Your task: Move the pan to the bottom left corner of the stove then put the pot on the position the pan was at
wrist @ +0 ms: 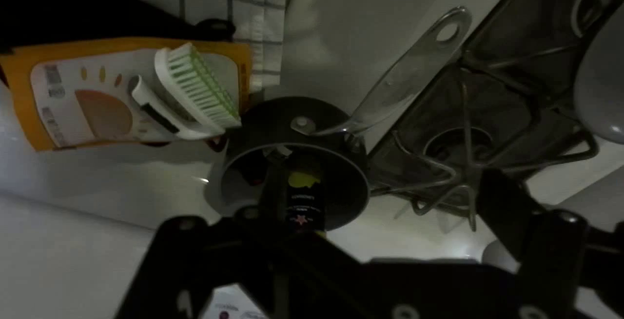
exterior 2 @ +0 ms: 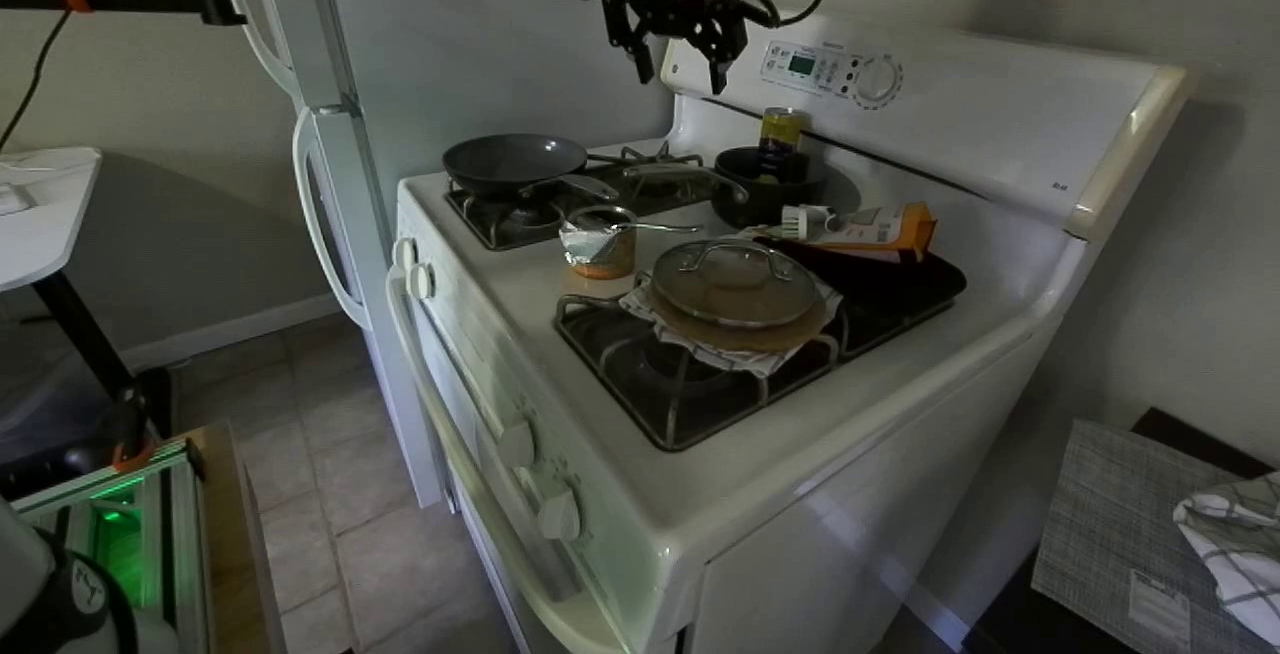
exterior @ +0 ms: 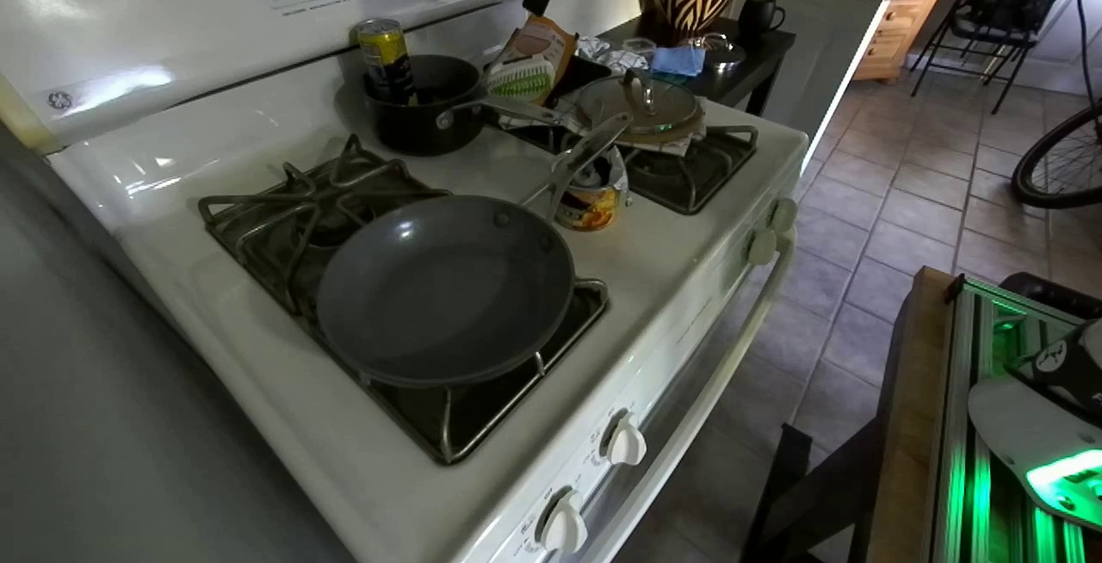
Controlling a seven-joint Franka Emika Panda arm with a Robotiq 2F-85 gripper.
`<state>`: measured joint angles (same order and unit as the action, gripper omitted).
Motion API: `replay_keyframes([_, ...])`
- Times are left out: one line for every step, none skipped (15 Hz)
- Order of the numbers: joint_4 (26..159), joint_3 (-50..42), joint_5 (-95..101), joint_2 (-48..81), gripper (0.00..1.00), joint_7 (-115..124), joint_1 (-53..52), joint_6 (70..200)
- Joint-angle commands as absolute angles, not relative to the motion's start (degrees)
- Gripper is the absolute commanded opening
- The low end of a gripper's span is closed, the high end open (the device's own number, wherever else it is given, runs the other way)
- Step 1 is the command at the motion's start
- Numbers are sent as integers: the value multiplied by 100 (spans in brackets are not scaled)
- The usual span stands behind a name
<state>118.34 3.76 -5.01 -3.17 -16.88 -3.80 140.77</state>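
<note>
The pan (exterior: 448, 287) is wide, shallow and dark grey. It sits on the front part of a left grate; it also shows in an exterior view (exterior 2: 512, 164), and its edge shows in the wrist view (wrist: 602, 80). The pot (exterior: 430, 134), small and black, stands at the back middle of the stove (exterior: 663, 262) between the grates, with a tall can inside; it also shows in an exterior view (exterior 2: 758, 204) and the wrist view (wrist: 343, 187). My gripper (exterior 2: 682, 82) is open and empty, above the stove's back; its fingers also frame the wrist view (wrist: 382, 177).
A yellow-black can (exterior: 387, 59) rises from the pot. An opened tin (exterior: 590, 201) stands at the middle, with a utensil in it. A lidded tan pan (exterior 2: 735, 294) sits on a cloth on the right grate. An orange bag (exterior 2: 890, 229) with a brush lies behind it.
</note>
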Motion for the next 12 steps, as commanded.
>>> replay_keyframes([11771, 447, 53, 86, 100, -154, -389, 14218])
replay_keyframes([11757, 465, 101, 165, 100, 240, -420, 14161])
replay_keyframes([11738, 480, 144, 251, 100, 644, -450, 14149])
replay_keyframes([11705, 513, 17, 314, 100, 951, -495, 14107])
replay_keyframes([11696, 548, -287, 321, 100, 1077, -530, 14046])
replay_keyframes([11811, 487, -114, 224, 100, 581, -465, 14137])
replay_keyframes([11791, 511, -148, 271, 100, 783, -503, 14137])
replay_keyframes([11769, 528, -167, 295, 100, 894, -529, 14136])
replay_keyframes([11750, 536, -177, 304, 100, 947, -540, 14135])
replay_keyframes([11754, 503, 103, 376, 100, 1234, -549, 14250])
replay_keyframes([11755, 511, -18, 416, 100, 1131, -541, 14319])
replay_keyframes([11751, 516, -85, 479, 100, 1058, -538, 14425])
